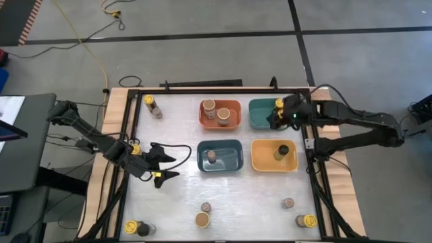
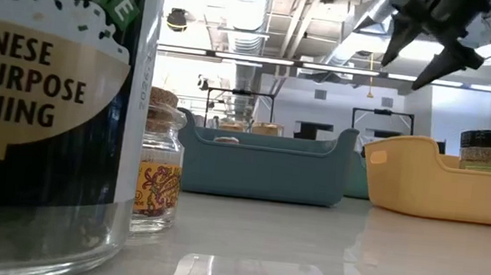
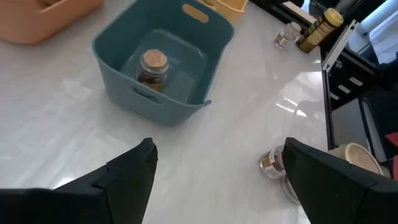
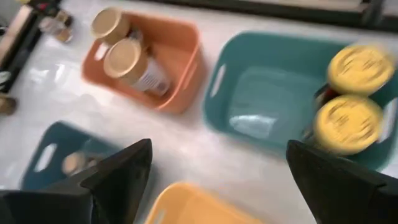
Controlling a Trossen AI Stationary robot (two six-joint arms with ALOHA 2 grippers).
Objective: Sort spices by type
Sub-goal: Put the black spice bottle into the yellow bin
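Observation:
My left gripper (image 1: 167, 167) (image 3: 214, 180) is open and hangs over bare table left of the blue bin (image 1: 219, 156) (image 3: 161, 68), where a cork-topped jar (image 3: 153, 65) stands. My right gripper (image 1: 275, 116) (image 4: 217, 180) (image 2: 426, 42) is open above the teal bin (image 1: 263, 113) (image 4: 267, 93), which holds two yellow-lidded jars (image 4: 347, 121). The orange bin (image 1: 221, 113) holds two tan-lidded jars (image 4: 124, 56). In the yellow bin (image 1: 274, 155) stands a dark-topped jar (image 2: 482, 149). Neither gripper touches anything.
Loose jars stand on the table: a yellow-lidded one (image 1: 152, 104) at the far left, a small brown-topped one (image 1: 206, 208) and a tan-lidded one (image 1: 202, 219) near the front, another small one (image 1: 288, 202), and yellow-lidded ones at front right (image 1: 307, 221) and front left (image 1: 138, 228).

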